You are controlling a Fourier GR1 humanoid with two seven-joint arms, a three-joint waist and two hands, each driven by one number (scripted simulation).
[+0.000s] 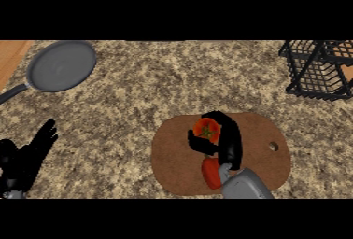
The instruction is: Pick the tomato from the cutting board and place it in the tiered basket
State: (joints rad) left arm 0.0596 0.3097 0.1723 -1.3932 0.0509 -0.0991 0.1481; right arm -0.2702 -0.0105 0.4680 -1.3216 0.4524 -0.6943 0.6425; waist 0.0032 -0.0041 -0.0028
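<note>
A speckled stone counter (151, 88) carries a grey pan (60, 65), a brown cutting board (262, 140) and a black wire tiered basket (317, 70).

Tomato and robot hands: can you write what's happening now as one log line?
step: grasp | right hand curled round tomato on cutting board | left hand open, resting lower left | tiered basket upper right

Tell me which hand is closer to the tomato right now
The right. The right hand is curled round the tomato on the cutting board. The left hand rests open at the view's left edge, well away from the board.
</note>
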